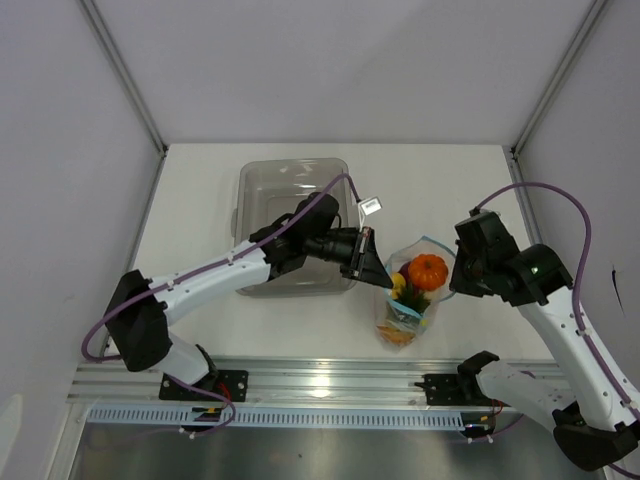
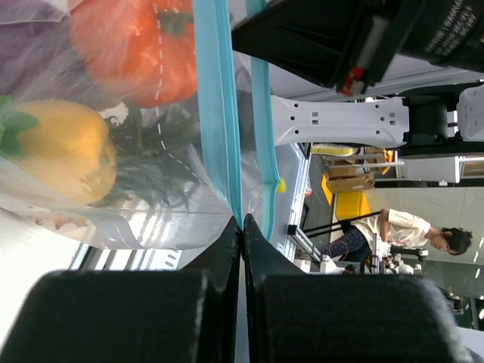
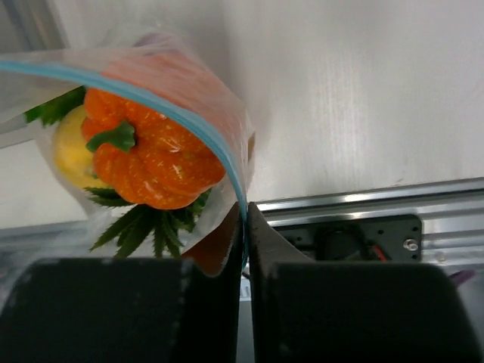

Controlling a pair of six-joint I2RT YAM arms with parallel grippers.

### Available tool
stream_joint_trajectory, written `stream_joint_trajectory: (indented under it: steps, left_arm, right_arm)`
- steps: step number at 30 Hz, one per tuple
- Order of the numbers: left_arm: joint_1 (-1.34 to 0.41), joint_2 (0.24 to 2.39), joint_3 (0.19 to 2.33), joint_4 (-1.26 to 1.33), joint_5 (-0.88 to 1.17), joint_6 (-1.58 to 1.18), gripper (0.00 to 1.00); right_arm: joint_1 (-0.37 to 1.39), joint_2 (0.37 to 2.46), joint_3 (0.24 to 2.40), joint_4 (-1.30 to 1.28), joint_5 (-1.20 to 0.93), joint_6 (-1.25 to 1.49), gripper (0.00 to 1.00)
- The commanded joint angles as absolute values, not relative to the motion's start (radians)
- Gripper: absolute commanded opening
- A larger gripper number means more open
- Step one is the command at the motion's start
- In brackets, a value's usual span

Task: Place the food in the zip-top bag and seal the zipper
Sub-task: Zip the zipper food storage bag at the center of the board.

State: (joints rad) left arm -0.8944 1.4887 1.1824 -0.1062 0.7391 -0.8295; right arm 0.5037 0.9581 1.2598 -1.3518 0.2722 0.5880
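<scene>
**Both ends of the bag mouth pinched, seal not yet made**

The bag (image 1: 428, 241) hangs above the table (image 1: 200, 200) just right of the clear tray (image 1: 292, 163), between the two arms. The pumpkin (image 3: 151, 159), the yellow bell pepper and the leafy sprig (image 3: 136, 227) are inside it. No loose food shows on the table in the overhead view, so loading looks done and closing the mouth looks like the step in hand.

The left gripper (image 2: 242, 227) is clamped tight on one end of the blue zipper (image 2: 219, 113). Its fingers meet right on the strip. The right gripper (image 3: 246, 219) is narrowed down onto the opposite end of the mouth, with the bag's edge caught between its fingers.

From the left wrist, the two halves of the strip touch at the pinch and then spread apart further along. The mouth therefore seems joined only at that corner.

To do this well:
- Draw the two ends gently away from each other, so the mouth goes taut and the halves lie flat against one another.
- Keep one end anchored. Run the other pinch along the strip itself, not on the film below it.
- Mind the pumpkin. It sits high, close under the strip, and could hold the halves apart. Settling the food toward the bottom of the bag would help.
- Pull lightly. The thin film is likely to slip or crumple.
</scene>
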Motion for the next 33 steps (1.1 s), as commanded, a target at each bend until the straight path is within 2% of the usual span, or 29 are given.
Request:
stream_joint_trajectory:
  steps: [1, 2, 7, 12, 23, 33]
  left_arm:
    - [-0.897, 1.506, 1.267, -0.127, 0.770, -0.798, 0.01]
    - [-0.897, 1.526, 1.294, -0.135, 0.776, -0.796, 0.01]
    - [-0.919, 1.604, 1.420, -0.190, 0.790, -0.779, 0.01]
    - [-0.957, 1.644, 1.477, -0.209, 0.799, -0.775, 0.00]
    - [-0.979, 1.651, 1.371, -0.155, 0.828, -0.778, 0.01]
    - [-0.979, 1.644, 1.342, -0.101, 0.762, -0.831, 0.01]
  right_arm:
    - [0.500, 0.928, 1.281, -1.312, 0.166, 0.555, 0.03]
    - [0.500, 0.930, 1.284, -1.305, 0.150, 0.552, 0.00]
    - [0.500, 0.913, 1.295, -1.183, -0.047, 0.577, 0.00]
    - [0.502, 0.911, 1.296, -1.111, -0.095, 0.644, 0.00]
    - [0.512, 0.885, 1.167, -0.988, -0.158, 0.770, 0.00]
    - [0.594, 0.893, 1.184, -1.026, -0.101, 0.717, 0.02]
